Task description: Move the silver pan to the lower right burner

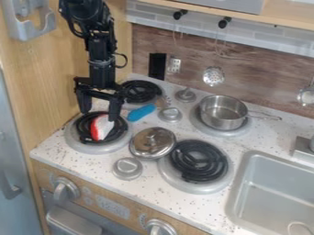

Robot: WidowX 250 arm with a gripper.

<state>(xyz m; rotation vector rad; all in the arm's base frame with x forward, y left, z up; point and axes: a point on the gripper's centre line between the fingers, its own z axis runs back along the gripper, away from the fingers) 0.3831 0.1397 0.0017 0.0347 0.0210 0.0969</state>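
Spread apart, the 2 fingers of 1 black claw (100, 113) point down left of the frame's centre, over the far edge of the lower left burner (125, 139). 1 black arm (98, 48) carries it, coming from the top edge at upper left.

Largest is 1 pale speckled counter (156, 195), slanting across the middle. At lower right sits 1 grey sink (273, 195). The stovetop has 4 burners: 2 on the left, then 1 under the pan and 1 with black coils (197, 160) below the frame's centre.

The task's thing, 1 silver pan (222, 112), stands upright on the upper right burner (230, 132), right of centre, its handle toward the right edge. 1 round metal lid (153, 142) lies near the centre, at the left edge of the lower right burner.

At the bottom, 2 silver knobs (65, 188) mark the front panel. On the counter are 3 smaller round metal pieces (127, 168). 1 blue-handled item (142, 112) lies left of centre, and 1 red and white piece (100, 128) rests on the lower left burner. Up top are 2 black hooks (225, 21).
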